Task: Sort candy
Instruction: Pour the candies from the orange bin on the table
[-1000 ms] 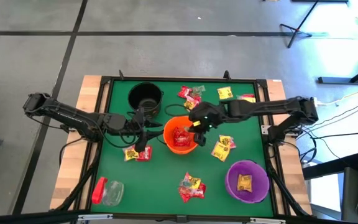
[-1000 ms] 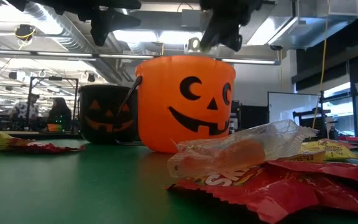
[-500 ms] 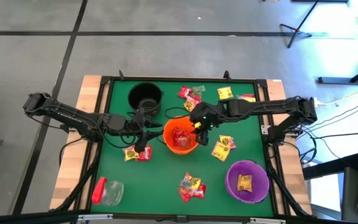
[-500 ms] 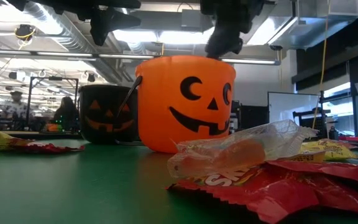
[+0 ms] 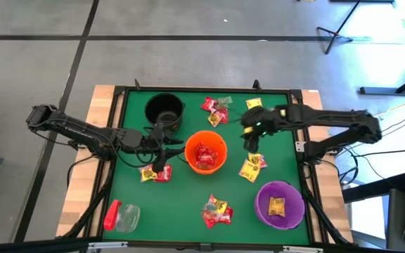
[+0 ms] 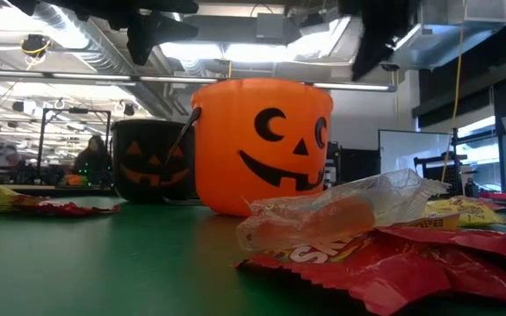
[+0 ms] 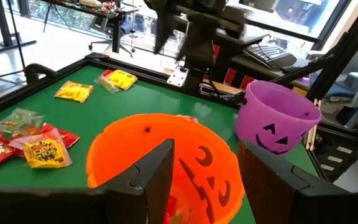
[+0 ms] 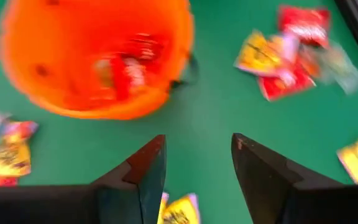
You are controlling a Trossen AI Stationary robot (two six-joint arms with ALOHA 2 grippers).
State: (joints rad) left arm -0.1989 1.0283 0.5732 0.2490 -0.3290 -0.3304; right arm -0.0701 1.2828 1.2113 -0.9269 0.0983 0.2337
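Above the green table (image 5: pixel 188 204), right tool (image 5: pixel 250 135) spread, empty, beside orange bucket (image 5: pixel 204 152)

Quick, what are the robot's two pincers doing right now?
Left pincer: open, empty, beside the orange bucket.
Right pincer: open, holding nothing.

The right gripper (image 5: pixel 253 138) has drawn back from above the orange bucket (image 5: pixel 205 152) toward the right side of the desk, and now hangs over the green surface beside the yellow candy packet (image 5: pixel 252 166); its jaws, closed a second ago, now stand apart and empty; in the low view it has shifted rightward off the bucket's rim; people in the background have moved.
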